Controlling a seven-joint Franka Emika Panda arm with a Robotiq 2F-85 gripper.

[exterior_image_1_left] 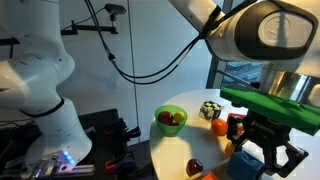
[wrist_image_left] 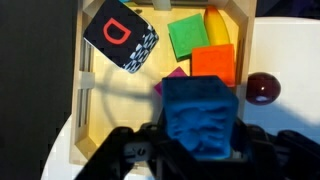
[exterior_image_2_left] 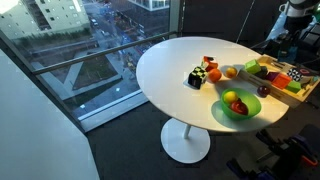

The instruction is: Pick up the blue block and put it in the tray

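One tray (wrist_image_left: 82, 100), one green bowl (exterior_image_2_left: 238, 115), one blue block (wrist_image_left: 200, 115)

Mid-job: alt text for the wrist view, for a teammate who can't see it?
The gripper is shut on the blue block, held over a wooden tray. The tray holds a black cube with a red letter D, plus a green piece, an orange piece and a yellow piece; a dark red round object sits outside it on the white table.

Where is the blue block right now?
In the wrist view, the blue block is pinched in the gripper. It is up over the wooden tray, right by the orange block lying inside it.
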